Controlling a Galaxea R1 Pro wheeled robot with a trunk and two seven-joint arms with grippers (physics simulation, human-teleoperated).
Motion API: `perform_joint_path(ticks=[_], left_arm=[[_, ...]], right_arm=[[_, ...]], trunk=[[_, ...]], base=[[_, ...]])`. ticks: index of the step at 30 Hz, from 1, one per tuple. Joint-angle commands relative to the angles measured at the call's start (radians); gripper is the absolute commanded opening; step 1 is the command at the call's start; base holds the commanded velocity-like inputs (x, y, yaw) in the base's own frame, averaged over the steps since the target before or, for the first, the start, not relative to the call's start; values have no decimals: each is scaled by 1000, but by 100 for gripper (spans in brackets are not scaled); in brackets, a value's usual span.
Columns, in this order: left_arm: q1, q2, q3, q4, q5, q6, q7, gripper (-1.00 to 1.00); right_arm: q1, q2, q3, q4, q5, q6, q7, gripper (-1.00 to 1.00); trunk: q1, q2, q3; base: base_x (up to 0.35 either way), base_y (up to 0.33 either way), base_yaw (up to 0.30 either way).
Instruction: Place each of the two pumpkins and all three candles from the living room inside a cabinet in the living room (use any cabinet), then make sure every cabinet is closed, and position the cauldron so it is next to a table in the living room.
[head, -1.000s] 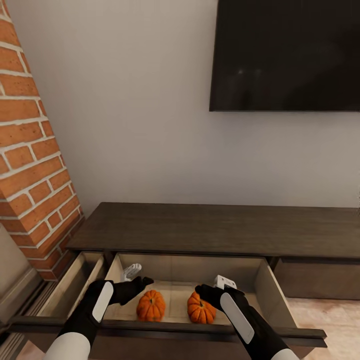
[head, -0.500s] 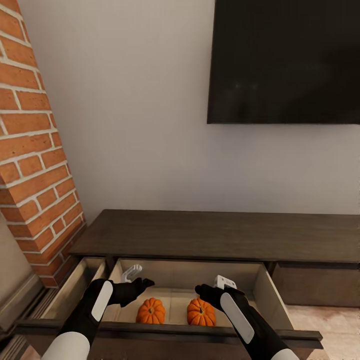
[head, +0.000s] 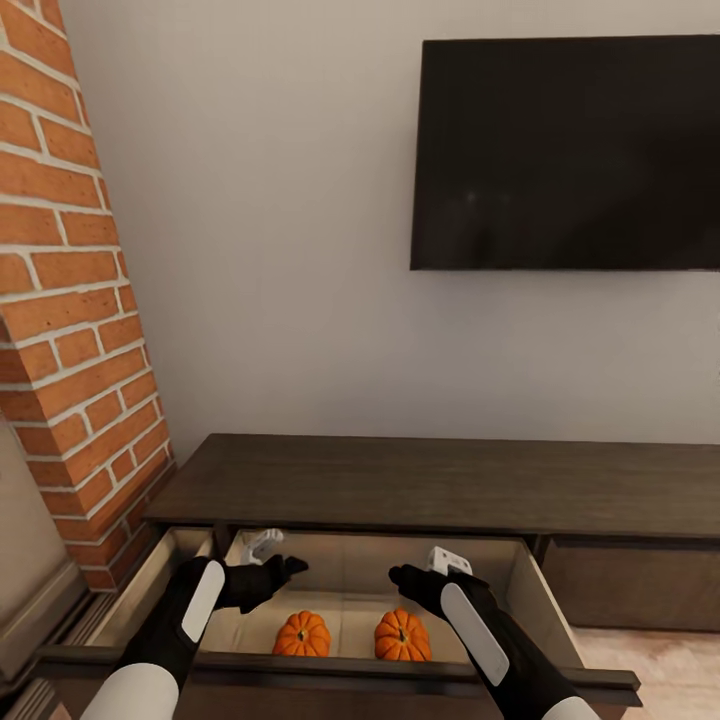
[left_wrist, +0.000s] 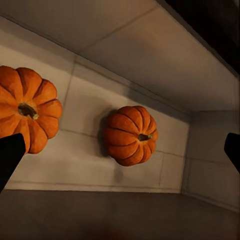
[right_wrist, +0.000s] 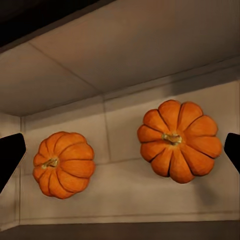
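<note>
Since a second ago the whole head view has tilted upward, so more of the wall and the dark screen (head: 565, 152) is seen and the open drawer (head: 545, 600) sits lower in the picture; this is taken as the camera and arms moving together, since both arms keep the same place in the picture throughout. Nearest, just above the drawer's front edge, the left gripper (head: 268, 548) and the right gripper (head: 440, 562) are held apart, each above one side of the drawer. Both are spread wide with nothing between the fingers, as shown in the wrist views, where the dark fingertips (left_wrist: 11, 154) (right_wrist: 10, 150) stand at opposite edges with only the drawer floor and the pumpkins on it seen beyond them. Below them, on the light wooden floor of the drawer, the two pumpkins rest upright and apart: the left pumpkin (head: 302, 634) under the left gripper and the right pumpkin (head: 402, 635) under the right gripper. Behind the drawer the dark top of the cabinet (head: 440, 485) runs along the wall, with a brick column (head: 70, 330) beside its left end. The pumpkins are judged to be already delivered; the candles, the closing of the drawer and the cauldron are judged to remain.
</note>
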Motion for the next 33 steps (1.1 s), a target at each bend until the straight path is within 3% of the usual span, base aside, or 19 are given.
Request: perform_joint_path(ticks=[1, 33], left_arm=[[-1, -1, 6, -4, -7, 6, -8, 100], [-1, 4, 6, -38, -5, 56, -12, 100]], right_arm=[[-1, -1, 2, -2, -10, 1, -10, 100], [-1, -6, -11, -54, -32, 5, -9, 100]], trunk=[[-1, 0, 3], [-116, 210, 105]], base=[[0, 0, 0], [-62, 0, -5]])
